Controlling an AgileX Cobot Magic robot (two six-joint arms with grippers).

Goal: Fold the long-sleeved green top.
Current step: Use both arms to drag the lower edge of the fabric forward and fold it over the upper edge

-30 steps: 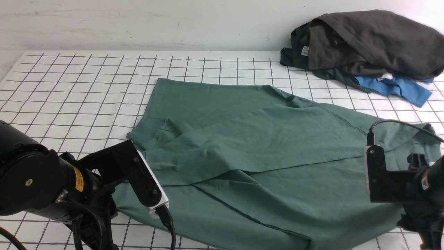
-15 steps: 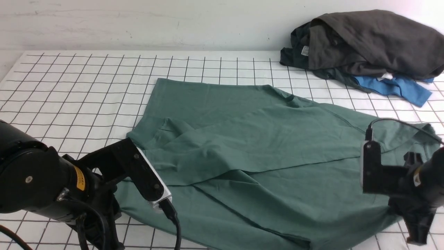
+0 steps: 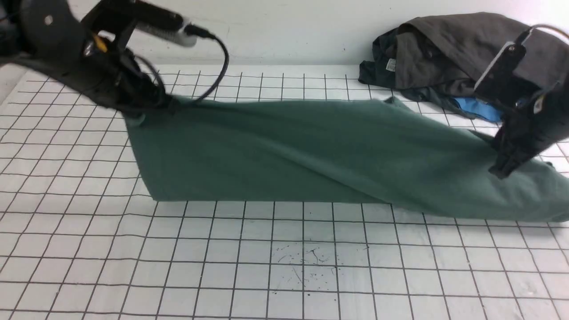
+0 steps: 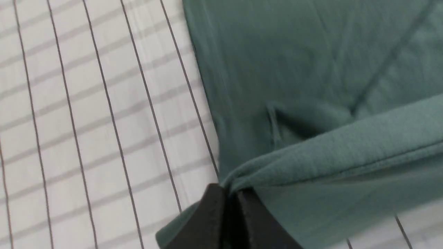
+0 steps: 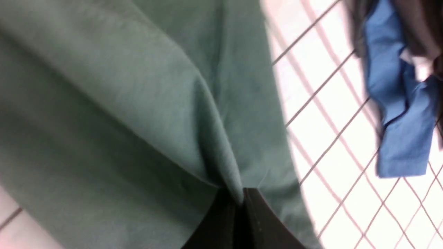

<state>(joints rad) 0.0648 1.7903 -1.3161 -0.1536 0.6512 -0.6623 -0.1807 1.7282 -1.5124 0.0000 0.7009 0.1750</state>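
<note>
The green long-sleeved top [image 3: 302, 151] stretches as a long band across the middle of the table, its near part lifted and carried over toward the back. My left gripper [image 3: 151, 104] is shut on its left end; the left wrist view shows the cloth [image 4: 294, 69] pinched between the black fingertips of that gripper [image 4: 228, 190]. On the right, my right gripper [image 3: 500, 169] is shut on the other end. The right wrist view has a fold of the green fabric [image 5: 121, 103] nipped in that gripper [image 5: 238, 197].
A pile of dark grey-brown garments [image 3: 466, 49] lies at the back right, with a bright blue garment [image 3: 478, 108] [image 5: 398, 103] under it, close behind my right arm. The gridded white table cover [image 3: 284, 266] has small ink specks [image 3: 311, 258] near the front middle.
The right gripper shut on the top's near edge. Both arms then rose from the near side and swung toward the back, carrying the top's near half over the far half.
</note>
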